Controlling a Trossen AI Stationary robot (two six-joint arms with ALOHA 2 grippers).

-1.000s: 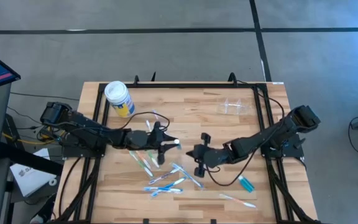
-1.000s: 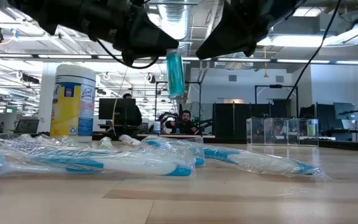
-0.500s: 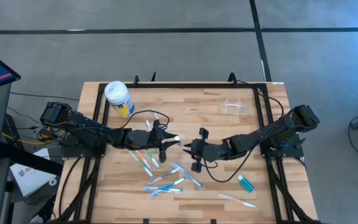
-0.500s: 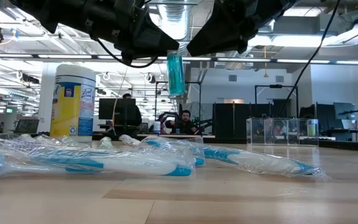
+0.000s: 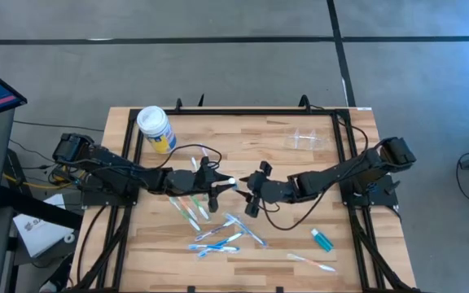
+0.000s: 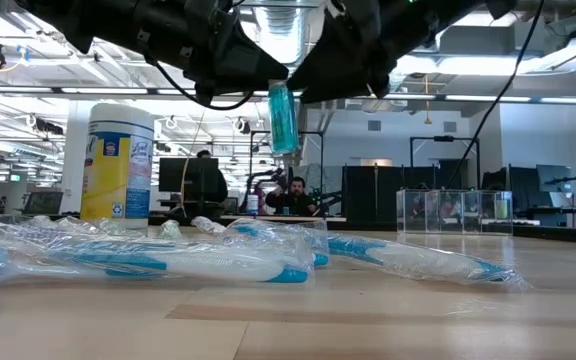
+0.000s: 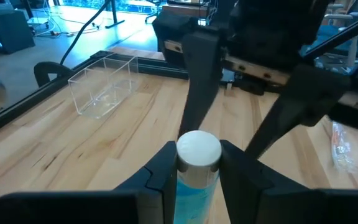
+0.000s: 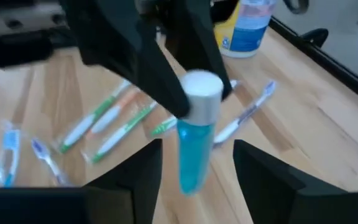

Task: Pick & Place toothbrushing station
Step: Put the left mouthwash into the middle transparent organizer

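Since a second ago my right claw (image 5: 249, 195) has slid leftward across the table, away from the wrapped toothbrushes it hung over, and now sits at the middle with its fingers spread apart on either side of a small blue tube (image 8: 197, 138). That tube, white-capped, is clamped between the fingers of my left claw (image 7: 197, 163), which holds it up off the wood — cap pointing up.

Nearest the front edge lie several wrapped toothbrushes (image 5: 218, 238), blue and white in clear sleeves, with a second blue tube (image 5: 322, 240) off to the right. A few green and orange brushes (image 5: 187, 208) rest just below my left claw.

Farther back, a yellow-and-blue wipes canister (image 5: 155, 129) with a white lid stands at the far left. The clear plastic box (image 5: 309, 139) sits at the far right corner of the table (image 5: 251, 134), well apart from both claws — untouched.

Beyond the table, a person (image 6: 290, 196) sits at a desk.
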